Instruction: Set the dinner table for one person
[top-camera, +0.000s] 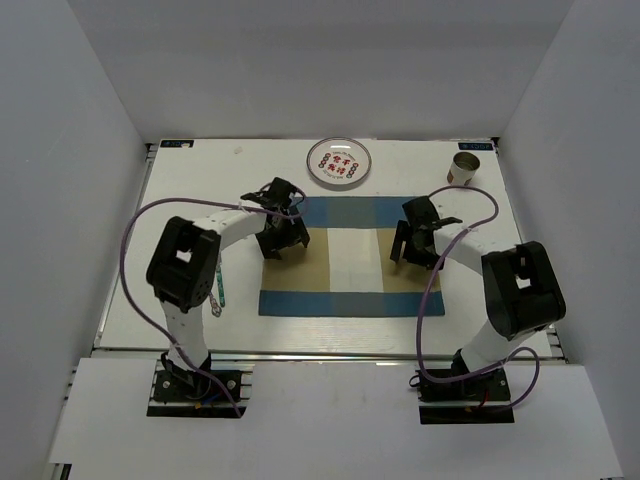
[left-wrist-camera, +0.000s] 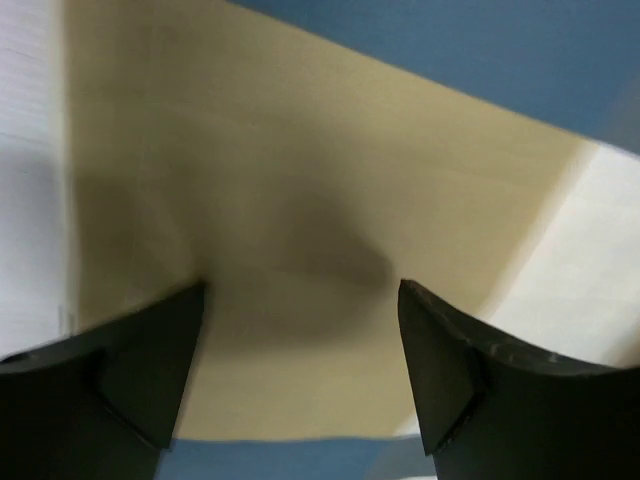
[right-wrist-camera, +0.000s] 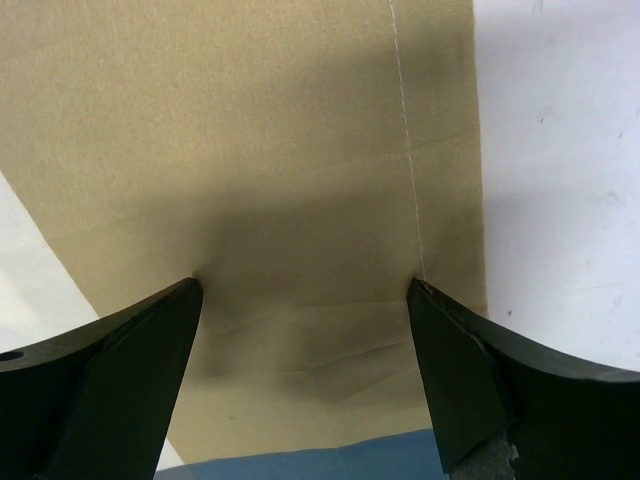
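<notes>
1. Your left claw (top-camera: 283, 243) and right claw (top-camera: 412, 250) hang with jaws spread and nothing between them. Each is over a tan end band of the placemat (top-camera: 350, 260), at mid-frame in the top view.
2. The placemat's long axis runs left to right across the frame, with one claw at each short end. Whether the tips touch the cloth cannot be told.
3. The counter (top-camera: 200, 170) lies directly below both claws, under the cloth. In the right wrist view its bare white surface shows just past the cloth's edge, at frame right.
4. The plate (top-camera: 314, 163) sits at upper centre, beyond the placemat's far edge and nearer your left claw.
5. The cup (top-camera: 463, 167) stands at upper right, nearer your right claw.
6. By these positions, either reach goes toward the top of the frame.
</notes>
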